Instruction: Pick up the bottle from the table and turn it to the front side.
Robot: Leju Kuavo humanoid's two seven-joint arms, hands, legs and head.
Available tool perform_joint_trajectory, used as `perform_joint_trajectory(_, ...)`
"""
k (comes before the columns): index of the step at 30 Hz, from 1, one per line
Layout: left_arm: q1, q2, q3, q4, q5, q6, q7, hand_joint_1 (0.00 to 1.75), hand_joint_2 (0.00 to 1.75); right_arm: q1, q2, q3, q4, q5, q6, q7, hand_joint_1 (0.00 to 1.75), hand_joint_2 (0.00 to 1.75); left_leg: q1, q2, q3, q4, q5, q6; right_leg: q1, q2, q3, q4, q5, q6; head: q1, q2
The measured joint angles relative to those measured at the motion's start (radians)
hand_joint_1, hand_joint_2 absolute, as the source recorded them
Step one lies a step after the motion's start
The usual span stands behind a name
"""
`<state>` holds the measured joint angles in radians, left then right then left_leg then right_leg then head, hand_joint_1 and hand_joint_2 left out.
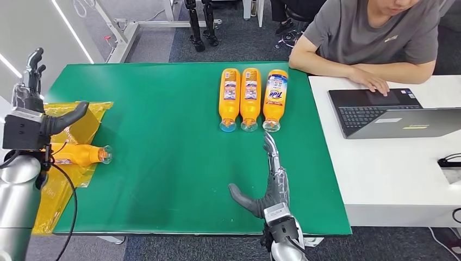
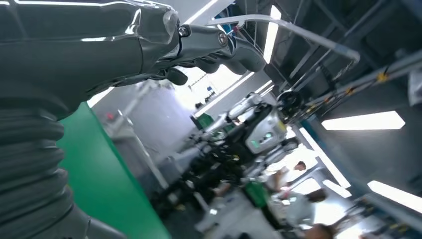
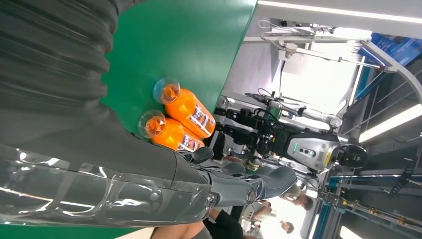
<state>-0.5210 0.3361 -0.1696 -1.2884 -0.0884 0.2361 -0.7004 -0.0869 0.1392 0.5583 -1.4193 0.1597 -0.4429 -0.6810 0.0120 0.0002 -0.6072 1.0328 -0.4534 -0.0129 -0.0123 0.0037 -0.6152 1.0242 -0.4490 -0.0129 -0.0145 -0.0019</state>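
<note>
Base of lone bottle point(image 1: 76, 154) concealed behind left hand point(image 1: 33, 117). Third row bottle point(image 1: 275, 99) screened by right hand point(image 3: 149, 184) in right wrist view. Smaller label print illegible.

bare green table point(image 1: 163, 163) lies open between bottle row point(image 1: 250, 98) and yellow bag point(image 1: 81, 122).

Silver arms, a black cable along the left, dark grey left hand point(image 1: 33, 87) and right hand point(image 1: 267, 187).

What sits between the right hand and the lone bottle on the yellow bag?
Nothing: in the head view, only bare green table separates the right hand from the bottle on the yellow bag.
</note>
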Motion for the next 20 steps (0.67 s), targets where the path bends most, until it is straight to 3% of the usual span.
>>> perform_joint_trajectory(5, 0.089, -0.21, -0.013, -0.123, 0.132, 0.05, -0.002, 0.0, 1.75, -0.007, 0.0, 0.013, -0.012, -0.008, -0.035, -0.004, 0.0, 1.75, -0.001, -0.001, 0.0, 0.0, -0.001, 0.001, -0.001, -0.001, 0.002, -0.001, 0.0, 0.001, 0.0, 0.0)
perform_joint_trajectory(9, 0.151, -0.327, -0.072, -0.147, 0.135, 0.052, -0.002, 0.0, 1.75, -0.006, -0.002, 0.022, -0.035, -0.001, -0.046, -0.001, 0.0, 1.75, -0.001, -0.001, -0.001, 0.0, -0.001, 0.002, -0.001, -0.001, 0.001, -0.002, 0.0, 0.001, 0.0, 0.0)
perform_joint_trajectory(14, 0.191, -0.401, -0.116, -0.163, 0.112, 0.075, -0.002, 0.0, 1.75, 0.002, -0.007, 0.023, -0.045, -0.008, -0.05, -0.002, 0.0, 1.75, -0.001, 0.0, 0.0, 0.0, -0.001, 0.002, -0.001, 0.0, 0.001, -0.002, 0.0, 0.001, 0.0, 0.0)
perform_joint_trajectory(20, 0.264, -0.469, -0.196, -0.254, 0.088, 0.222, -0.002, 0.0, 1.75, 0.028, -0.012, 0.028, -0.052, -0.031, -0.03, -0.014, 0.0, 1.75, 0.0, 0.001, -0.001, 0.0, -0.002, 0.002, -0.001, 0.0, 0.001, -0.002, -0.001, 0.001, 0.0, 0.0)
